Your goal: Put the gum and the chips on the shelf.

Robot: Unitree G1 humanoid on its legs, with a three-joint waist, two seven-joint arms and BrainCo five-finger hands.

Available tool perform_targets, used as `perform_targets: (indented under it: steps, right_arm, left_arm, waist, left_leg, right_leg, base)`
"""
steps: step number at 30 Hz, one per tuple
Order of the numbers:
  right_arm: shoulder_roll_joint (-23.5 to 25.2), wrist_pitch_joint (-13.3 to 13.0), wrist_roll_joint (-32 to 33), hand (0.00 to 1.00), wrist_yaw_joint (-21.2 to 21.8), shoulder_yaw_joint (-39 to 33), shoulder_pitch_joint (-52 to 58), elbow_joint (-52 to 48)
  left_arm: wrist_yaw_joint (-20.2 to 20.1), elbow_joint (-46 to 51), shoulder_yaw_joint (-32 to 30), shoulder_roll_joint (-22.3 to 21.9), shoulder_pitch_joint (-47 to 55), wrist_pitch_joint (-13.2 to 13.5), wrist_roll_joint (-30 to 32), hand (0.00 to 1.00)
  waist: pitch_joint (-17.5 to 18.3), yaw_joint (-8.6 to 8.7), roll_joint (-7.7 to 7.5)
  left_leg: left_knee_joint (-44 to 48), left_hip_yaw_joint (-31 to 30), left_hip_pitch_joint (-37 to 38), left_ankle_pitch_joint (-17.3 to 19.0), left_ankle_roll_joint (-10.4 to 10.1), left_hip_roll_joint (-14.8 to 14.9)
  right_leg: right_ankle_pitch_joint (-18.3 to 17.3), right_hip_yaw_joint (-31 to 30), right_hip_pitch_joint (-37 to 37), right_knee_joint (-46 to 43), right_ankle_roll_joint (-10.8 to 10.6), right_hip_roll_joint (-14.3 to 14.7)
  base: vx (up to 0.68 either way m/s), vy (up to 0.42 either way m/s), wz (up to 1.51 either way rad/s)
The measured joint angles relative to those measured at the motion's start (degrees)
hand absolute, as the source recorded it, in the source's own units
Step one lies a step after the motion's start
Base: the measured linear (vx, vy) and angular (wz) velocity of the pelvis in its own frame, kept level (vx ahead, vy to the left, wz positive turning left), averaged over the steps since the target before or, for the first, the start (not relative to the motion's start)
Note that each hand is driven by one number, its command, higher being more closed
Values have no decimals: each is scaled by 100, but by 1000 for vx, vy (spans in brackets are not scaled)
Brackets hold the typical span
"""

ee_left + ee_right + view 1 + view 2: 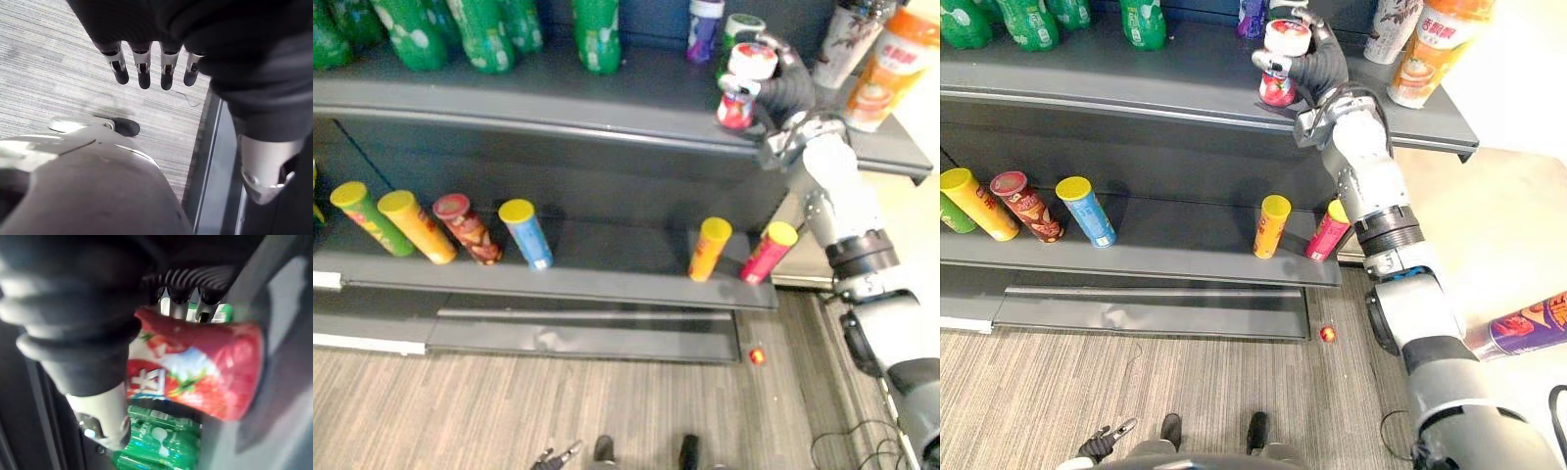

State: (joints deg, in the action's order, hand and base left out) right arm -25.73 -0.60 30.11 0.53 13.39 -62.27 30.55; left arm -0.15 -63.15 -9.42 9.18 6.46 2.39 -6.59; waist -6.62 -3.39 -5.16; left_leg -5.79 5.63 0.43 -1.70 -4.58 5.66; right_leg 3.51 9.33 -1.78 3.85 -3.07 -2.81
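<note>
While my left hand (1099, 446) hangs with loose, straight fingers at the bottom of the frame, chip cans (710, 248) lean along the lower shelf (607, 276) mid-frame. Upper right, my right hand (785, 90) curls round the gum (741, 90), a red strawberry-printed tub with a white lid, at the upper shelf's (558, 98) front edge.

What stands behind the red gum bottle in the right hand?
A green-and-white bottle stands on the upper shelf just behind the red gum bottle, a purple bottle beside it. The red bottle and the right hand curled round it cover the green bottle's lower part.
</note>
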Motion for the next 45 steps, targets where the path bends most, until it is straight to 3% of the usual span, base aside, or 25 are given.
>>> perform_targets:
  steps: [25,32,39,42,45]
  right_arm:
    - [-28,25,-120,0,-337,-686,-311,126]
    - [-102,-141,-155,0,-557,-977,-428,-210]
    - [-37,-450,-135,0,-767,-1092,-225,-1419]
    - [371,-770,-94,0,-724,-1035,670,-2599]
    - [741,-782,21,0,-456,-676,1576,-3125]
  left_arm:
    - [50,48,-5,0,10,-1,0,0]
    - [95,49,-17,6,10,-1,4,0]
    - [192,45,-51,4,-3,-4,13,0]
    - [230,34,-52,15,-5,-6,17,0]
    - [241,20,-53,26,0,-8,27,0]
  waist:
    - [13,15,-20]
    - [34,15,-50]
    - [49,17,-72]
    - [92,22,-113]
    - [125,22,-137]
  left_leg:
    - [-2,-1,15,-82,-84,106]
    - [-2,-4,24,-103,-101,128]
    - [-1,-9,72,-100,-102,127]
    - [-1,-3,73,-98,-102,127]
    - [-1,25,74,-91,-94,123]
  right_leg:
    - [43,15,3,4,56,102]
    - [54,32,18,7,64,121]
    - [54,33,81,20,63,119]
    - [53,27,93,21,63,119]
    - [52,-3,97,20,61,115]
  base:
    - [0,0,0]
    - [0,0,0]
    - [0,0,0]
    - [0,0,0]
    - [-1,0,-4]
